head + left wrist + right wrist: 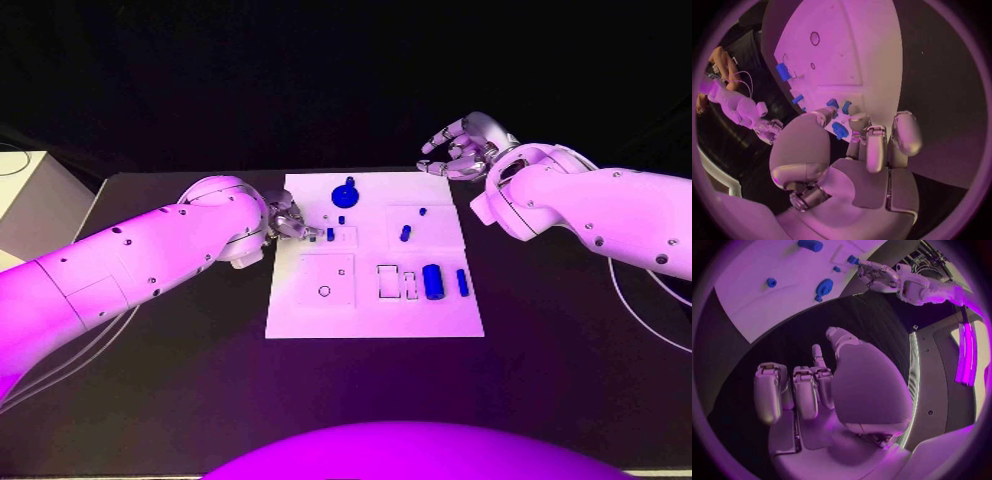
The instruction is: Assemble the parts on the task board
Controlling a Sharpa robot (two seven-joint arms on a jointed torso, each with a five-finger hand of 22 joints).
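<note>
I had the task board (374, 322) lying in the middle of the black table (173, 380), long side running away from me. On it sat the blue parts: a round knobbed piece (346, 194) near the far edge, a small peg (405, 233) about mid-board, and a fat cylinder (433, 279) with a slimmer bar (463, 282) beside it on the near right. Outlined recesses showed on the near half, one with a small ring drawn in it (325, 291).

My left hand (290, 221) was down at the board's left edge, fingers curled over the surface. From the left wrist camera I saw a small blue part (839, 130) right at the fingertips (858, 121), with two more blue bits (839, 105) just beyond them. Whether that part was truly pinched or merely touched, I could not tell.

My right hand (462, 148) hung off the board's far right corner, above the bare table. The right wrist view showed its fingers (804, 390) folded inward toward the palm with nothing in them, well apart from the board's edge.
</note>
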